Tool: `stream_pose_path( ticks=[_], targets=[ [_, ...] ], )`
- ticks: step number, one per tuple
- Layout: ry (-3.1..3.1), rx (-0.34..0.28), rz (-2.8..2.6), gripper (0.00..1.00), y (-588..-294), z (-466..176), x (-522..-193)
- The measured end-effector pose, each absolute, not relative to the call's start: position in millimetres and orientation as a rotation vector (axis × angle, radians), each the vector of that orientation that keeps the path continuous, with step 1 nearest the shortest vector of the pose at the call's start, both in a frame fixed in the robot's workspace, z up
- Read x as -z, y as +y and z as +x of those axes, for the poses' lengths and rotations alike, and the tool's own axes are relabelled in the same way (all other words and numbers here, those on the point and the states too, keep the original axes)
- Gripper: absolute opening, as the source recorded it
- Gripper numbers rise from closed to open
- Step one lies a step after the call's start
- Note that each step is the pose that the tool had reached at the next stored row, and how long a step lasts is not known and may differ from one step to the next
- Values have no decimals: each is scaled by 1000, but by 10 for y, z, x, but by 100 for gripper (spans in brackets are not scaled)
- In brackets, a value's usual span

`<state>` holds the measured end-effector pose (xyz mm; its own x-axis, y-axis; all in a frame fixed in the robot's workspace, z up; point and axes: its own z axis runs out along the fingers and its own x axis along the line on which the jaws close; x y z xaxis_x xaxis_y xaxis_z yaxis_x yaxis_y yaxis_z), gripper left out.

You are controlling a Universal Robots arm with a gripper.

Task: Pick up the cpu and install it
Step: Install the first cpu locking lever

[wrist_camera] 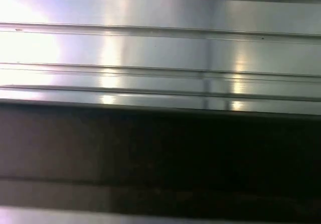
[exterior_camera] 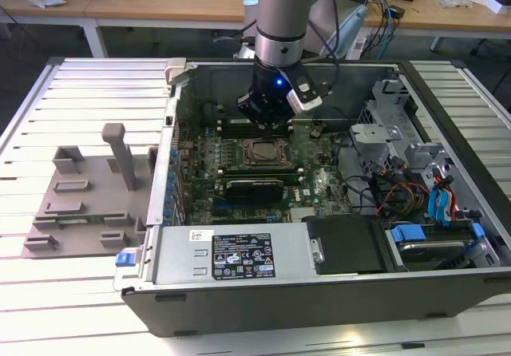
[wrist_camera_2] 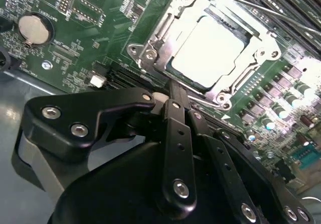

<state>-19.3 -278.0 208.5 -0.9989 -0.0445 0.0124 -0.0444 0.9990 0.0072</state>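
Hovering over the middle of the motherboard (exterior_camera: 263, 172) inside the open computer case (exterior_camera: 335, 284), the gripper (wrist_camera_2: 173, 96) sits just above the socket (exterior_camera: 263, 152). In the second wrist view the cpu (wrist_camera_2: 208, 50) lies flat within the socket's metal frame (wrist_camera_2: 150, 50), its pale top bright under the light, so it appears already seated. The fingers (wrist_camera_2: 178, 133) look drawn close together with nothing between them, their tips just beside the frame's near edge. Doing this step well seems to mean keeping the tool square to the board, checking that the chip rests level on all 4 sides, and avoiding any sideways push on it. On the slatted tabletop, the grey fixture (exterior_camera: 88, 204) stands beside the case's outer wall.
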Motion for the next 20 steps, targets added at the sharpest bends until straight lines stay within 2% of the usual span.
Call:
stream_pose_path(
  ticks=[20],
  targets=[
    [-3128,4,69,11,-2733,-79,-2028]
  ],
)
